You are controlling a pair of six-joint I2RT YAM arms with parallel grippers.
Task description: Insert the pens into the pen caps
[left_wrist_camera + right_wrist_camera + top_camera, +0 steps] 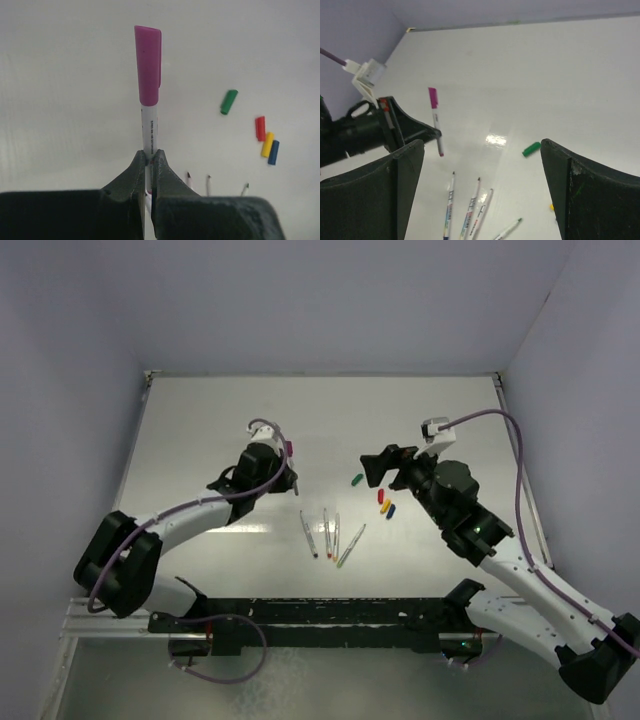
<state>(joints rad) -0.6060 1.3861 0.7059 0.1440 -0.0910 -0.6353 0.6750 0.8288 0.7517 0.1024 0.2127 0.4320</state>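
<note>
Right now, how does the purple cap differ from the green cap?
The purple cap sits on a pen held in the left pincer; the green cap has no pen in it. The purple cap is held up off the table; the green cap lies on it. Both are small plastic caps.

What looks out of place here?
Nothing spilled or broken. The green cap lies apart from the other three loose caps, and one pen, wearing the purple cap, sits clamped in the left end effector, not with the other four.

Soft even light, faint shadows, glare patch on table point(496, 140)
</note>
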